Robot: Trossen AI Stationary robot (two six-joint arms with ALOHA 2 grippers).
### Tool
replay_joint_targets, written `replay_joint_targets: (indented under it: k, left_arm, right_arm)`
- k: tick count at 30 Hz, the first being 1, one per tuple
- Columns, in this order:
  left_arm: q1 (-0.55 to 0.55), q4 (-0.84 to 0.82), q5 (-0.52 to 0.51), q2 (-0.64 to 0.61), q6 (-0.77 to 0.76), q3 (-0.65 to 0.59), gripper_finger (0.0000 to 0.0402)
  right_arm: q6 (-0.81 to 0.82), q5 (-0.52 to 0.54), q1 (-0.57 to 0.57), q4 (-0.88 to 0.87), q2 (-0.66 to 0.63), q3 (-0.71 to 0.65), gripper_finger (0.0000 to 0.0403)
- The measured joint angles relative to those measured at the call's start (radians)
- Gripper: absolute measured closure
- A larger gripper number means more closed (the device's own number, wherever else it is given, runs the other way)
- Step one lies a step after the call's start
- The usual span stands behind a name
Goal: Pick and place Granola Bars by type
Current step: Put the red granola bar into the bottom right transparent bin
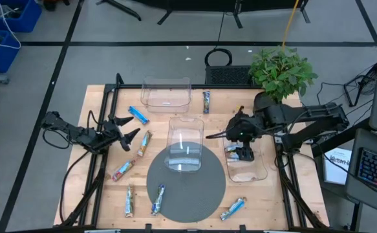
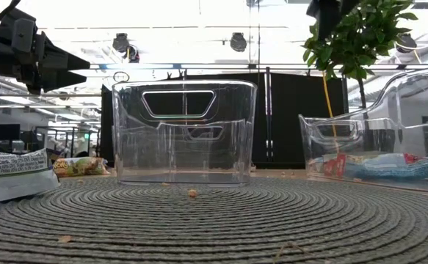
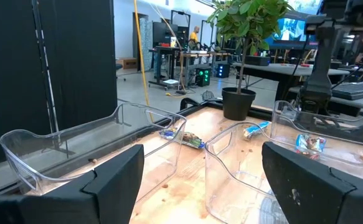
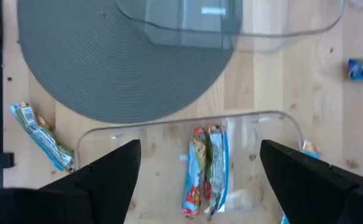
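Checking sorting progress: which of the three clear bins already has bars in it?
The bin on the right, under the right gripper: bars lie inside it. The middle bin on the grey mat and the far bin look empty.

Granola Bars [image 1: 140,143] | foil-wrapped, flat | scattered on table; perhaps three in bin [image 1: 246,169]

Right pincer [image 1: 245,144] covers part of bars [image 1: 235,153] in right bin [image 1: 258,172], count unclear. Low view: bar [image 2: 12,173] cut by picture edge, print unreadable. Wrapper markings in high view too small.
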Motion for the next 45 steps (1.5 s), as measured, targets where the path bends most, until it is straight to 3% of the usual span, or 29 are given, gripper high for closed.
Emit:
replay_joint_targets:
  k: [18,33,45]
  left_arm:
    - [0.000,0.000,0.000,0.000,0.000,0.000,0.0078]
    - [0.000,0.000,0.000,0.000,0.000,0.000,0.0078]
    - [0.000,-0.001,0.000,0.000,0.000,0.000,0.0078]
  right_arm:
    - [-0.165,-0.001,0.031,0.129,0.004,0.202,0.0080]
    - [-0.204,0.000,0.048,0.642,0.074,0.230,0.0080]
    - [-0.210,0.005,0.039,0.972,0.224,0.230,0.0080]
